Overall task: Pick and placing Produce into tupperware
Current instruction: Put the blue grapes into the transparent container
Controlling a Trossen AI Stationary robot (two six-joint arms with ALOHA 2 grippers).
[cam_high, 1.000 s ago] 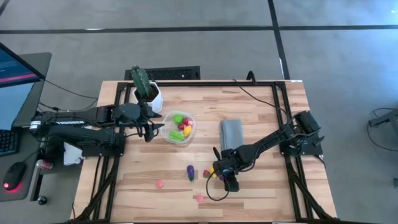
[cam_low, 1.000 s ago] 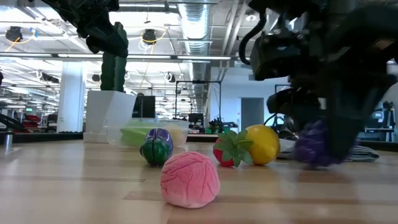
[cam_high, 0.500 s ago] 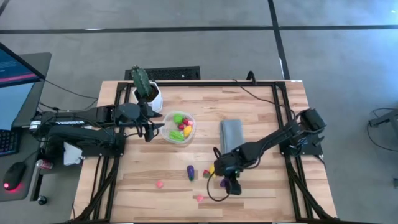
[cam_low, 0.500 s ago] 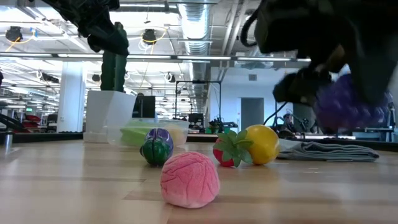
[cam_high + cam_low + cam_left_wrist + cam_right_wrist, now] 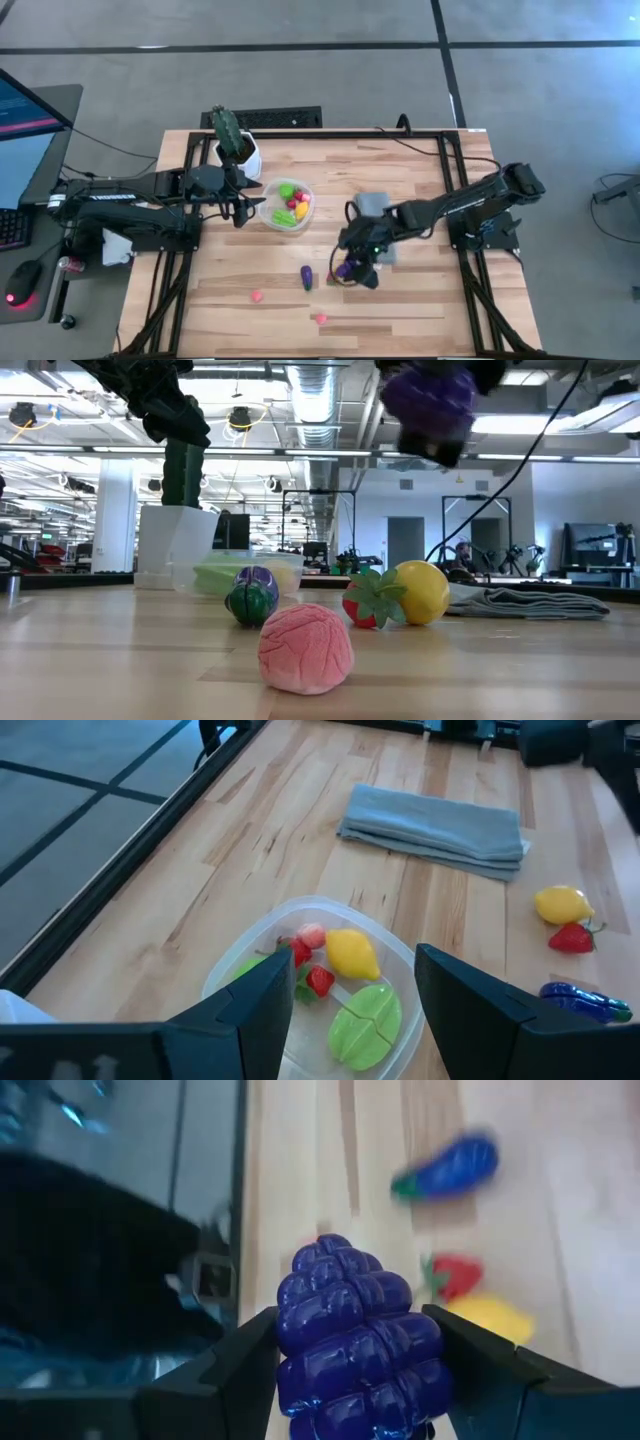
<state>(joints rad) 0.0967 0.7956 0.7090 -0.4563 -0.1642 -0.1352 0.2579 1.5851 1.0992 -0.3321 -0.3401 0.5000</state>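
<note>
The tupperware (image 5: 287,206), a clear round bowl, is seen left of table centre in the high view, at about 4 o'clock from the white-potted cactus (image 5: 231,138) and just beside it. It is partly filled. In the left wrist view a yellow lemon (image 5: 352,953), a split green piece (image 5: 366,1022), two small red pieces (image 5: 310,975) and a pink one (image 5: 312,934) are counted inside, at least five; more may be hidden behind the fingers.

One item is in transit: a purple grape cluster (image 5: 355,1335) is held clamped between the fingers of the right gripper (image 5: 352,268), raised clear of the table, at roughly 4 o'clock from the bowl and well apart from it.

Still loose on the wood, five are counted:
- purple eggplant (image 5: 306,277), at 5 o'clock from the bowl
- strawberry (image 5: 368,602) and second lemon (image 5: 424,592), touching each other, just beside the right gripper
- pink piece (image 5: 257,296), at 7 o'clock from the bowl
- pink piece (image 5: 320,319), near the front edge at 5 o'clock

The task is judged near its midpoint: five or more placed, one carried, five left.

The left gripper (image 5: 241,204) is parked at 9 o'clock of the bowl, just beside its rim; its fingers stand apart and nothing is held. One folded grey cloth (image 5: 372,205) lies at 3 o'clock from the bowl.
</note>
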